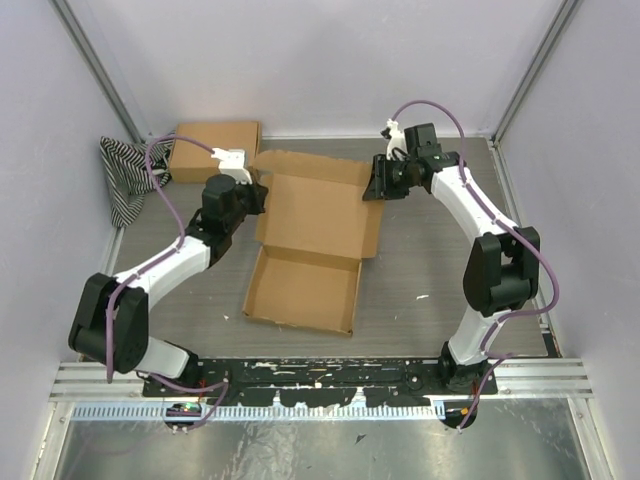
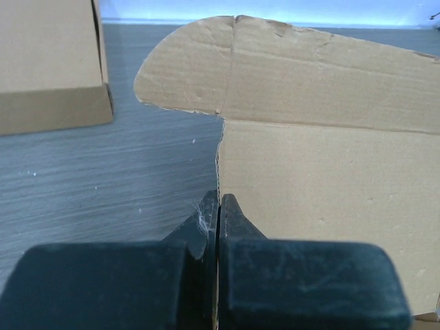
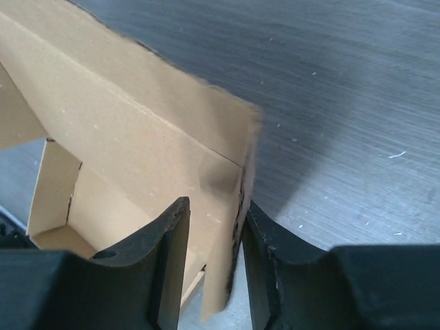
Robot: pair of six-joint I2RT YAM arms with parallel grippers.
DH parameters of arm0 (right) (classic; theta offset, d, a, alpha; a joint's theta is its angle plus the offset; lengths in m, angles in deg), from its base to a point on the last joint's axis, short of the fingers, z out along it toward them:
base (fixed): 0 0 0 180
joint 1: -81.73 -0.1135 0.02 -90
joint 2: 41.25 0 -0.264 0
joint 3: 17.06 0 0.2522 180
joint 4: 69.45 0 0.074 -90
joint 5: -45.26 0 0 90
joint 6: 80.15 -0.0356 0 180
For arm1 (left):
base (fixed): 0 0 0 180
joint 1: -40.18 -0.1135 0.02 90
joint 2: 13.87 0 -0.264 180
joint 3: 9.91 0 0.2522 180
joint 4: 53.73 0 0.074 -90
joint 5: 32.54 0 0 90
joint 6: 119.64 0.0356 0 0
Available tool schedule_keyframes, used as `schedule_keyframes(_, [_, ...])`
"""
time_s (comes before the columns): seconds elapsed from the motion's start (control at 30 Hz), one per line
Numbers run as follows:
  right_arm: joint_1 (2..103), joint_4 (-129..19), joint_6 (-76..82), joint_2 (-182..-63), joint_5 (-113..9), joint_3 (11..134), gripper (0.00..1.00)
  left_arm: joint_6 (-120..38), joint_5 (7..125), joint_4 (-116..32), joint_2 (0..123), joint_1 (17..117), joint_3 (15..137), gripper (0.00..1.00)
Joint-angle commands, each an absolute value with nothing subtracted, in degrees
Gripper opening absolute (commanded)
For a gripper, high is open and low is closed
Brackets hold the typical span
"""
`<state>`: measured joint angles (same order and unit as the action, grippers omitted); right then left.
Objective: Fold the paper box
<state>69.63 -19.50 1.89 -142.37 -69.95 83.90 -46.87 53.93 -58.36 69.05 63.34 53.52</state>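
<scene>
The paper box [image 1: 320, 215] lies open in the middle of the table, a shallow tray at the near end and the lid panel at the far end. My left gripper [image 1: 258, 195] is at the lid's left edge. In the left wrist view its fingers [image 2: 219, 199] are shut on the thin edge of the box's side flap [image 2: 323, 179]. My right gripper [image 1: 376, 182] is at the lid's right edge. In the right wrist view its jaws [image 3: 213, 206] are open around a raised side flap [image 3: 124, 117], which rests against the right finger.
A second, closed brown cardboard box [image 1: 215, 150] stands at the back left, also in the left wrist view [image 2: 48, 69]. A striped cloth [image 1: 122, 178] lies by the left wall. Side walls enclose the table.
</scene>
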Motion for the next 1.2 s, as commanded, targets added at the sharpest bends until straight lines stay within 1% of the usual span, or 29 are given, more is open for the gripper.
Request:
schedule_keyframes(0.0, [69.2,-16.3,3.64,-140.21,-74.86,87.25,0.39,-43.22,52.16,-67.08,65.28,65.49,51.97,0.0])
schedule_keyframes(0.1, [68.64,-13.63,3.33,-139.93,-71.16,87.17,0.35,-41.25,49.24,-67.08,64.0,66.69,51.59,0.0])
schedule_keyframes(0.2, [67.99,-11.42,2.69,-139.41,-65.91,86.75,0.28,-38.91,46.56,-67.12,63.08,68.39,51.57,0.0])
schedule_keyframes(0.27, [67.66,-10.82,2.27,-138.83,-63.07,86.24,0.21,-37.33,44.85,-67.13,62.58,69.62,51.62,0.0])
schedule_keyframes(0.37, [67.59,-10.76,1.7,-138.05,-59.59,85.73,0.09,-35.37,42.5,-67.54,62.34,71.34,51.61,0.0])
schedule_keyframes(0.47, [67.6,-12.17,0.98,-137.59,-55.08,86.64,0.02,-33.86,40.92,-67.25,62.28,72.85,52.19,0.0])
schedule_keyframes(0.5, [67.65,-12.77,0.9,-137.62,-53.64,86.97,0.01,-33.71,40.33,-66.61,62.29,73.09,52.71,0.03])
schedule_keyframes(0.53, [67.66,-13.51,1.02,-137.7,-52.45,87.83,0.01,-33.73,39.84,-65.53,62.25,73.35,53.35,0.07])
schedule_keyframes(0.57, [67.64,-14.49,1.57,-137.67,-51.57,88.45,0.01,-33.99,39.54,-63.58,62.33,73.39,54.5,0.14])
schedule_keyframes(0.63, [67.61,-17.28,2.88,-137.31,-49.7,88.96,0.01,-34.4,37.93,-56.45,62.82,73.48,58.3,0.35])
schedule_keyframes(0.67, [67.62,-18.91,3.8,-136.96,-49.39,88.85,0.01,-34.64,36.52,-50.96,63.42,73.45,61.41,0.41])
schedule_keyframes(0.73, [67.58,-23.37,5.85,-135.8,-49.54,87.51,0.01,-34.65,33.41,-39.73,65.3,73.49,68.27,0.49])
schedule_keyframes(0.77, [67.58,-26.04,6.99,-135.23,-50.14,86.49,0.01,-34.6,32.86,-35.27,66.4,73.49,72.75,0.51])
schedule_keyframes(0.83, [67.63,-31.16,9.68,-134.23,-52.17,84.31,0.01,-33.97,32.11,-27.87,68.24,73.43,77.77,0.52])
schedule_keyframes(1.03, [67.58,-48.09,15.27,-130.97,-56.27,75.84,0.01,-34.36,31.54,-15.34,71.77,73.42,87.76,0.58])
schedule_keyframes(1.17, [67.63,-49.03,16.76,-131.34,-56.4,76.48,0.01,-34.23,35.1,-5.85,74.63,73.36,93.85,0.58])
